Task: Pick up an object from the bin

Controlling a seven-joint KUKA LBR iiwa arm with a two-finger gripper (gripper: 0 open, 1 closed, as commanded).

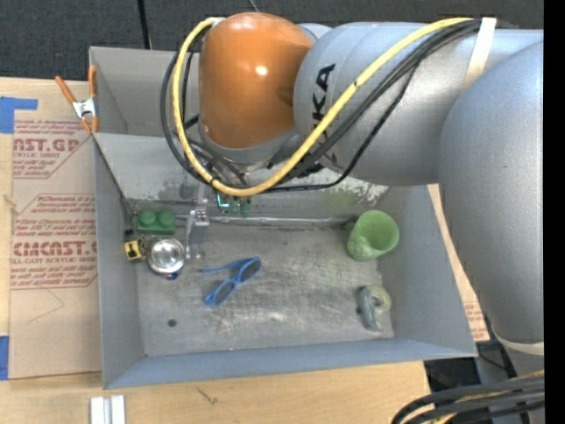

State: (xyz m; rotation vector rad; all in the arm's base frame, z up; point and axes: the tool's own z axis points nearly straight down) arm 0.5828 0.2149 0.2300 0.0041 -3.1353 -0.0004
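Grey arm (397, 104) low in bin (119, 307), seemingly beside green brick (157, 221).

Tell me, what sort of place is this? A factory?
Most likely a robotics lab or test cell. A big grey robot arm with yellow cables reaches over a metal bin of unrelated odds and ends: a green cup, blue glasses, a green block.

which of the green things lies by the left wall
The studded green block, just above the silver round thing; the green cup is toward the right wall.
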